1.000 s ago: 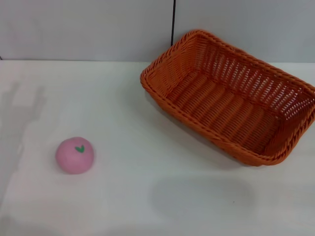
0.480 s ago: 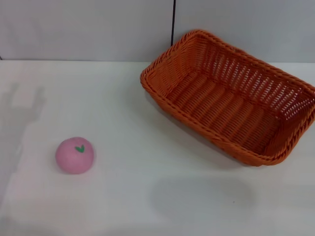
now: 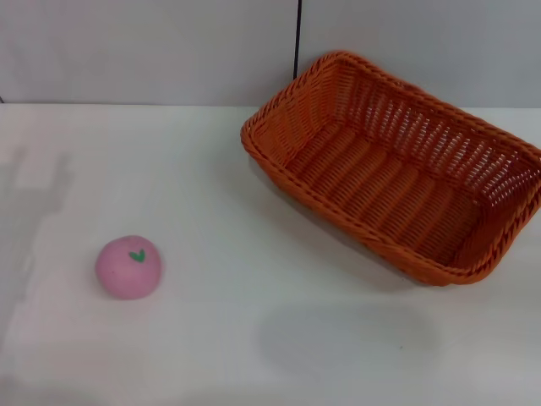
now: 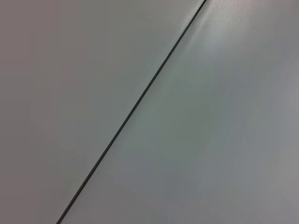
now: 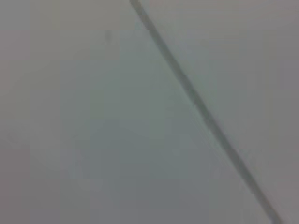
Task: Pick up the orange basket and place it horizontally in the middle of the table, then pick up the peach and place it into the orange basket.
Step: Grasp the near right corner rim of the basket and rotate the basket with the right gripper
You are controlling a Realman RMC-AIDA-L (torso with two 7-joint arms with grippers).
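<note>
The orange basket (image 3: 397, 165) lies on the white table (image 3: 254, 338) at the back right, turned at an angle, its far corner close to the wall and its right end near the picture's edge. It is empty. The peach (image 3: 128, 266), a pink ball with a green leaf mark on top, rests at the front left, well apart from the basket. Neither gripper appears in the head view. Both wrist views show only a plain grey wall panel with a dark seam.
A grey wall (image 3: 152, 51) with a dark vertical seam (image 3: 297, 38) stands behind the table. A faint shadow lies on the table's left side (image 3: 34, 186).
The faint shadow on the table's left side has shifted slightly. The basket and the peach have not moved.
</note>
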